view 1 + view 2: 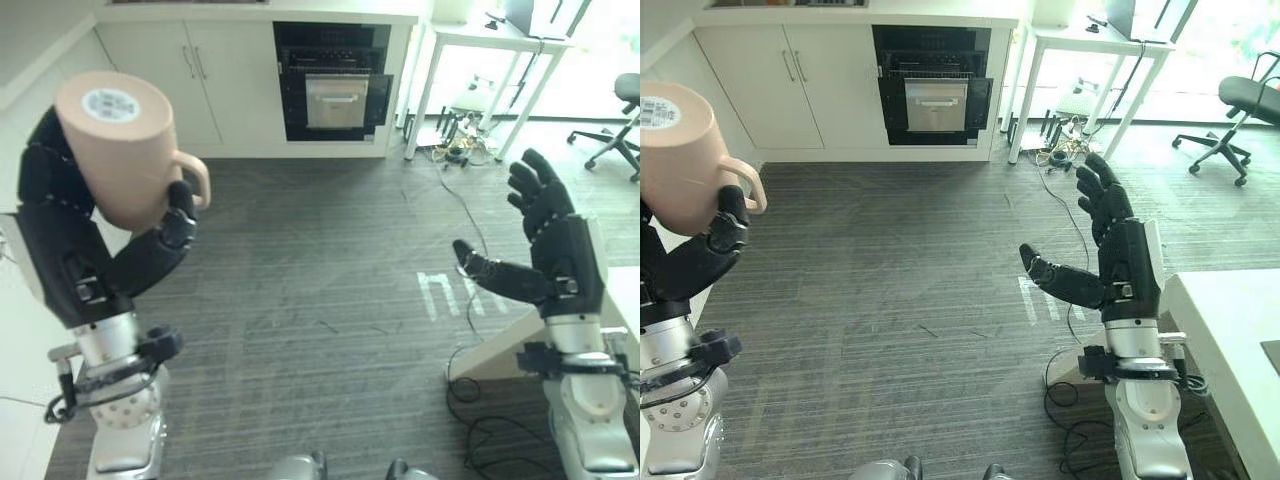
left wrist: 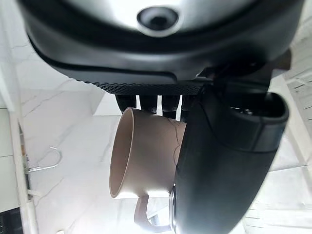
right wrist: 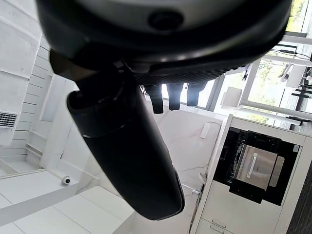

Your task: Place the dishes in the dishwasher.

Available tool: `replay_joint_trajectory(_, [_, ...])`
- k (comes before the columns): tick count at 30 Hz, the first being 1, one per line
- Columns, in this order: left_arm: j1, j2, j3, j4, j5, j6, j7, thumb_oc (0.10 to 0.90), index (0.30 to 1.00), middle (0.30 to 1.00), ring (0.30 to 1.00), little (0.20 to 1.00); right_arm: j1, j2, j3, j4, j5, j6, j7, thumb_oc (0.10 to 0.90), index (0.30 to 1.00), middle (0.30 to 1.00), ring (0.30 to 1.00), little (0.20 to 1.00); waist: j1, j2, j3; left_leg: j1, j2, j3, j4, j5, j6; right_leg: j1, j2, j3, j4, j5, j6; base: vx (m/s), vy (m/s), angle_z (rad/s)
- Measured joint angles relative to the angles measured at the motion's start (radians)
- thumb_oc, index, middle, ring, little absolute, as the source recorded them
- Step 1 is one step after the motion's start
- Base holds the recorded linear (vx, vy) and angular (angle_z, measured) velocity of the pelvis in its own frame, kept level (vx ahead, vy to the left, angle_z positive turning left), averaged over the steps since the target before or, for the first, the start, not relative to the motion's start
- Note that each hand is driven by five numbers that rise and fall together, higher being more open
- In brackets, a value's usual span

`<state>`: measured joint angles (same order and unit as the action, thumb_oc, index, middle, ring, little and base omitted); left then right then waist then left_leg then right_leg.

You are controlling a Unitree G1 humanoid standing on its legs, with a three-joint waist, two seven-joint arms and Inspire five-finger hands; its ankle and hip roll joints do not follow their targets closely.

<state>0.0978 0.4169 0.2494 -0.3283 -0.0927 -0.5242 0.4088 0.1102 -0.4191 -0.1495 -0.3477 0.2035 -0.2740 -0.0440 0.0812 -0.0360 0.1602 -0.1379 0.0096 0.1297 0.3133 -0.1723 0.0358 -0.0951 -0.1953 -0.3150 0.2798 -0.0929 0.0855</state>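
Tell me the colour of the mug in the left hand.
Pale pinkish beige mug, gripped by the left hand; clearest in the left eye view.

Beige handled mug (image 1: 122, 145), upside down, held aloft, label on base

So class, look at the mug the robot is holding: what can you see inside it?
The mug is tipped mostly upside down in the left hand. Its rim shows at a slant in the left wrist view, so only a strip of the plain interior is visible. The right hand is open.

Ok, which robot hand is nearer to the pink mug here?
The left. The left robot hand is curled round the pink mug, holding it raised with its base up. The right robot hand is open and apart from it, across the grey floor.
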Motion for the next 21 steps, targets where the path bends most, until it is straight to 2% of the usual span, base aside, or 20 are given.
replay_joint_trajectory(2, [0.004,0.0,0.002,-0.005,0.0,0.001,0.021,0.4,0.3,0.3,0.3,0.3,0.011,0.0,-0.001,-0.001,0.007,0.004,0.001,0.8,0.9,0.9,0.9,0.9,-0.005,0.013,-0.008,0.0,0.008,-0.005,-0.005,0.002,-0.011,-0.004,0.009,-0.002,0.01,-0.008,-0.014,0.0,-0.055,0.04])
replay_joint_trajectory(3, [0.044,0.0,0.002,-0.005,-0.001,0.001,0.024,0.4,0.3,0.3,0.3,0.3,0.012,-0.017,0.0,-0.001,0.006,0.017,0.012,0.8,0.9,0.9,0.9,0.9,-0.023,0.042,-0.066,-0.006,0.011,-0.008,-0.022,0.032,-0.015,-0.028,0.007,-0.005,0.036,-0.016,-0.026,-0.01,-0.034,0.04])
replay_joint_trajectory(6, [0.049,-0.006,-0.066,-0.015,-0.094,-0.018,0.019,0.4,0.3,0.3,0.3,0.3,0.074,-0.02,-0.001,0.0,0.007,0.001,0.01,0.8,0.9,0.9,0.9,0.9,-0.039,0.026,-0.094,-0.026,0.002,0.001,-0.041,0.044,-0.01,-0.063,0.015,0.025,0.052,-0.025,-0.025,-0.03,-0.028,0.05])
replay_joint_trajectory(11, [0.071,-0.007,-0.106,-0.011,-0.116,-0.02,0.011,0.4,0.3,0.3,0.3,0.3,0.127,-0.019,0.001,0.002,0.006,0.01,0.001,0.8,0.9,0.9,0.9,0.9,-0.106,0.019,-0.097,-0.017,0.008,0.007,-0.062,0.06,-0.021,-0.069,0.025,0.035,0.05,-0.026,-0.028,0.02,-0.087,-0.09])
replay_joint_trajectory(14, [0.075,-0.009,-0.109,-0.008,-0.139,-0.02,0.016,0.4,0.3,0.3,0.3,0.3,0.13,-0.024,0.001,0.002,0.006,0.011,-0.01,0.8,0.9,0.9,0.9,0.9,-0.105,0.017,-0.096,0.015,0.009,0.014,-0.1,0.078,-0.037,-0.071,0.034,0.045,0.061,-0.044,-0.034,0.08,-0.162,-0.13])
replay_joint_trajectory(15, [0.081,-0.009,-0.109,-0.008,-0.139,-0.023,0.017,0.4,0.3,0.3,0.3,0.3,0.13,-0.044,0.007,0.003,0.007,0.011,-0.011,0.8,0.9,0.9,0.9,0.9,-0.1,0.011,-0.094,0.039,0.009,0.024,-0.119,0.09,-0.046,-0.083,0.033,0.057,0.096,-0.066,-0.042,0.13,-0.183,-0.1])
replay_joint_trajectory(16, [0.083,-0.006,-0.108,-0.008,-0.14,-0.029,0.018,0.4,0.3,0.3,0.3,0.3,0.126,-0.071,0.027,0.005,0.008,0.01,-0.012,0.8,0.9,0.9,0.9,0.9,-0.096,-0.011,-0.087,0.041,0.006,0.037,-0.103,0.105,-0.072,-0.11,0.035,0.089,0.163,-0.116,-0.067,0.16,-0.082,0.37])
replay_joint_trajectory(17, [0.06,-0.008,-0.121,0.0,-0.146,-0.037,0.002,0.4,0.3,0.3,0.3,0.3,0.128,-0.065,0.049,0.015,0.007,0.003,-0.012,0.8,0.9,0.9,0.9,0.9,-0.104,-0.074,-0.052,-0.109,0.019,0.062,0.152,0.143,-0.126,-0.128,0.016,0.114,0.208,-0.155,-0.111,0.3,0.067,0.53])
replay_joint_trajectory(18, [0.062,-0.023,-0.143,0.004,-0.163,-0.043,-0.009,0.4,0.3,0.3,0.3,0.3,0.125,-0.054,0.051,0.038,0.006,-0.007,-0.012,0.8,0.9,0.9,0.9,0.9,-0.097,-0.079,-0.038,-0.182,0.044,0.067,0.269,0.15,-0.136,-0.127,0.025,0.104,0.208,-0.157,-0.117,0.22,0.135,0.45])
replay_joint_trajectory(19, [0.081,-0.043,-0.15,0.005,-0.175,-0.043,-0.026,0.4,0.3,0.3,0.3,0.3,0.126,-0.038,0.055,0.052,0.006,0.001,-0.012,0.8,0.9,0.9,0.9,0.9,-0.079,-0.075,-0.028,-0.199,0.07,0.111,0.23,0.121,-0.102,-0.123,0.04,0.102,0.196,-0.153,-0.105,0.3,0.243,-0.03])
replay_joint_trajectory(20, [0.101,-0.049,-0.152,0.005,-0.179,-0.042,-0.03,0.4,0.3,0.3,0.3,0.3,0.124,-0.026,0.057,0.053,0.006,0.008,-0.012,0.8,0.9,0.9,0.9,0.9,-0.074,-0.056,-0.024,-0.185,0.092,0.147,0.087,0.106,-0.082,-0.119,0.062,0.098,0.173,-0.145,-0.101,0.16,0.156,-0.22])
replay_joint_trajectory(21, [0.107,-0.05,-0.147,0.007,-0.179,-0.042,-0.03,0.4,0.3,0.3,0.3,0.3,0.116,-0.023,0.058,0.053,0.007,0.008,-0.01,0.8,0.9,0.9,0.9,0.9,-0.058,-0.039,-0.006,-0.162,0.089,0.168,-0.06,0.112,-0.082,-0.111,0.074,0.099,0.169,-0.138,-0.115,0.39,0.318,-0.05])
